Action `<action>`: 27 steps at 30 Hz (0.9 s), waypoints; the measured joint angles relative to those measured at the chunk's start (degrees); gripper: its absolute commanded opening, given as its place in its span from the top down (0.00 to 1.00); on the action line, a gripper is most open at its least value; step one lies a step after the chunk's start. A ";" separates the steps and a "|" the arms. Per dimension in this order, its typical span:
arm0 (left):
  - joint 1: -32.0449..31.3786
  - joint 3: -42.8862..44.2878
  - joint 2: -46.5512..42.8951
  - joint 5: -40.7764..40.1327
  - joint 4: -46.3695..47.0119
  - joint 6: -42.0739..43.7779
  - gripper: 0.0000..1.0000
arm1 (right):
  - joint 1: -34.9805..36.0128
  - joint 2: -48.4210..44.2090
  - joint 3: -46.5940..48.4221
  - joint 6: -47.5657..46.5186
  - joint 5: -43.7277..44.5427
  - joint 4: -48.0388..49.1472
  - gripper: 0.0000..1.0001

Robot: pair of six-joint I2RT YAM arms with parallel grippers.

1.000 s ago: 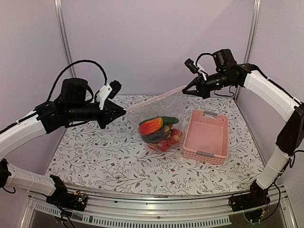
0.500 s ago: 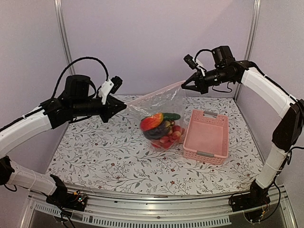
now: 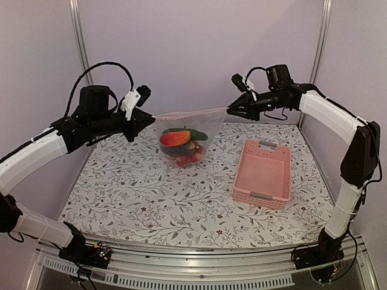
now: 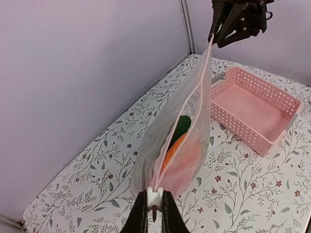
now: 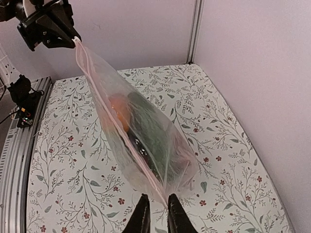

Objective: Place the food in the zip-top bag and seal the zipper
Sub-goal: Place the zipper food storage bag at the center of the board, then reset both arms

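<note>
Because the left pincer (image 3: 151,118) and right pincer (image 3: 230,110) are clamped on opposite ends of its mouth, the clear crinkly plastic zip-top bag (image 3: 207,125) hangs taut left of the pink slotted basket (image 3: 261,193), colourful toy produce (image 3: 179,144) sagging inside, probably to straighten the thin zipper (image 3: 190,112) for sealing.

Top view: high at the near edge, facing the back wall (image 3: 199,54), whole table (image 3: 121,199) framed. Wrist views face each other close along the shared zip-top bag (image 4: 189,145): left one ends on the right gripper (image 4: 214,39), right one on the left gripper (image 5: 73,39).
</note>
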 measured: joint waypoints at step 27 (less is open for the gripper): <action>-1.99 -12.02 -10.21 11.30 -7.65 -2.10 0.55 | 0.83 -15.78 -21.31 -10.78 -8.52 -9.57 0.50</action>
